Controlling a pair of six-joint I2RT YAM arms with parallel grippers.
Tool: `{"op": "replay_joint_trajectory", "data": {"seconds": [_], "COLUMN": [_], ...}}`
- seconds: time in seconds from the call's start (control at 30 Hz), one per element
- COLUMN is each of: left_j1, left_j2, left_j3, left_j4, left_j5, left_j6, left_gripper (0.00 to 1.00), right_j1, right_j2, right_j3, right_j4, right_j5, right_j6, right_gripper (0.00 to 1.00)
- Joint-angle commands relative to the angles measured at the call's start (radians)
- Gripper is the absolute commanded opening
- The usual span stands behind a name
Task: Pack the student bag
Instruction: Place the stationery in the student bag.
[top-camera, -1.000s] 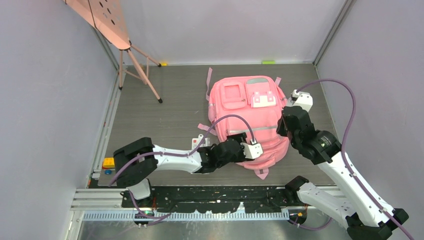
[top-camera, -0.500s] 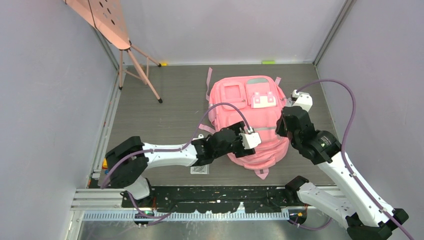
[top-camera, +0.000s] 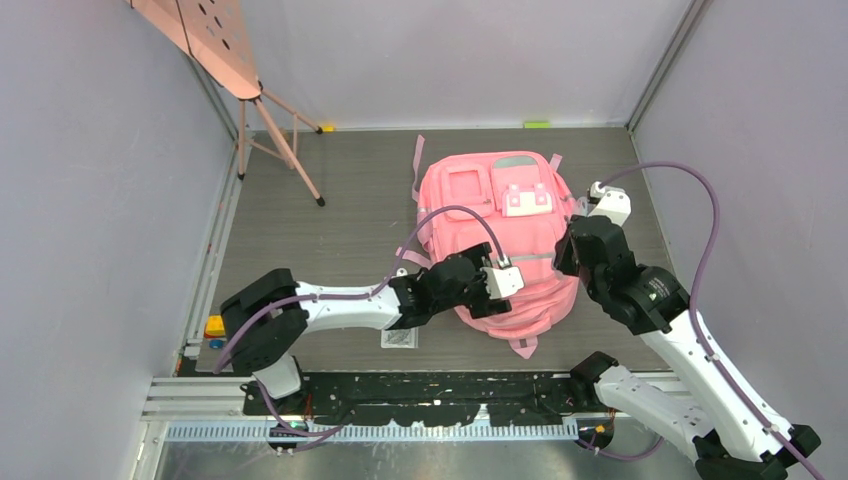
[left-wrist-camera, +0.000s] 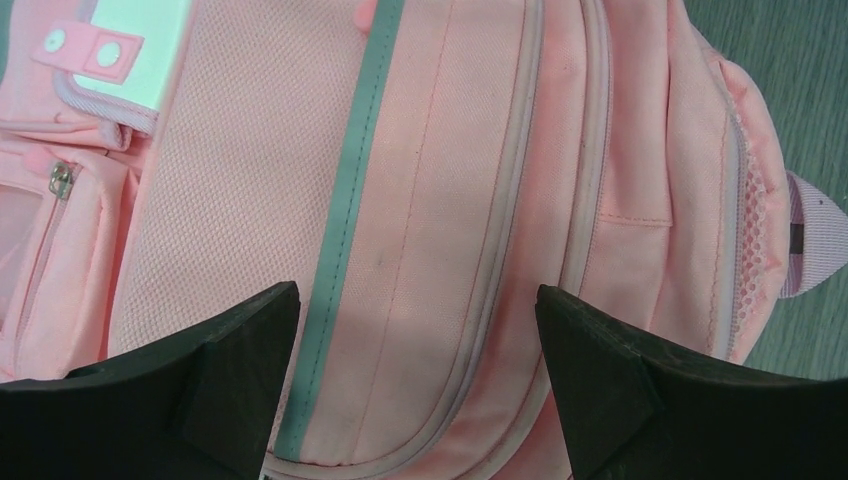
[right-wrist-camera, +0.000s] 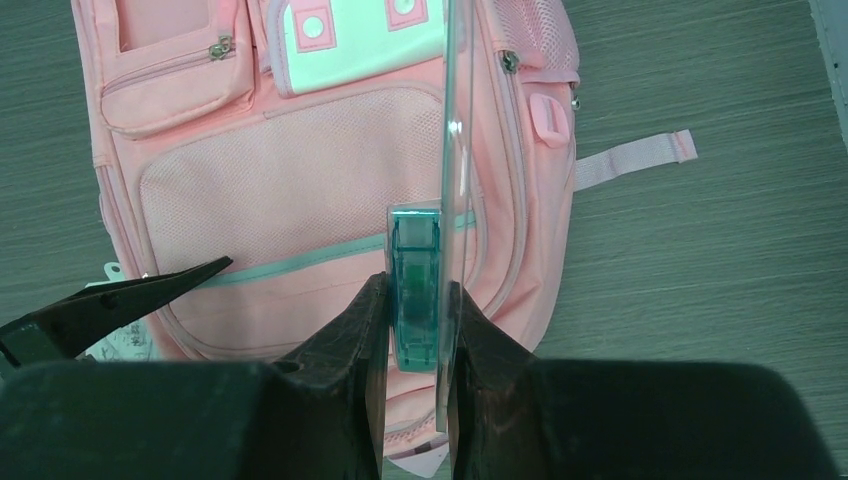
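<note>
**A:** Where is the student bag (top-camera: 497, 205)?

**B:** It lies flat on the dark wood-grain table (top-camera: 330, 220), front pockets up. Its lower half is straight under the left gripper (left-wrist-camera: 415, 300).

**A:** Is that gripper holding it?

**B:** No. Its jaws are spread wide with nothing between them. Below the gap there is only pink fabric, a grey-green stripe (left-wrist-camera: 345, 210) and the curved zip seam of the front compartment.

**A:** And the right gripper (right-wrist-camera: 415, 290)?

**B:** It is clamped on a small teal translucent block (right-wrist-camera: 415, 250). The block sits on the edge of a clear flat sheet (right-wrist-camera: 457, 120), seen edge-on and running straight out ahead of the fingers. I can't tell what the sheet is.

**A:** Where is the bag from that gripper?

**B:** Below and ahead of it. The sheet hangs over the bag's right part, with the mesh panel (right-wrist-camera: 290, 175) to the left of the fingers. A pink strap (right-wrist-camera: 635, 155) trails onto the table to their right.

**A:** What else is there?

**B:** A flat plastic packet (top-camera: 399, 338) lies on the table near the left gripper, beside the bag's lower left corner. Well away in the far left corner, a pink perforated board (top-camera: 205, 35) stands on a tripod.
</note>
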Motion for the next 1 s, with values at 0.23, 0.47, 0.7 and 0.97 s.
{"op": "replay_joint_trajectory", "data": {"seconds": [0.23,0.47,0.7,0.97], "left_j1": [-0.001,0.001,0.019,0.111], "left_j2": [0.004,-0.019,-0.056,-0.083], "left_j3": [0.043,0.078,0.09,0.113], "left_j4": [0.13,0.127,0.102,-0.028], "left_j5": [-0.193,-0.224,-0.202,0.063], "left_j6": [0.023,0.043,0.044,-0.03], "left_gripper": [0.74,0.7,0.7,0.71], "right_j1": [0.0,0.001,0.001,0.0], "right_j2": [-0.023,-0.033,-0.053,-0.055], "right_j3": [0.016,0.036,0.051,0.06], "right_j4": [-0.003,-0.033,-0.09,-0.108], "right_j5": [0.012,-0.008,-0.013,-0.015], "right_j6": [0.026,0.056,0.084,0.093], "right_gripper": [0.0,0.0,0.0,0.0]}}
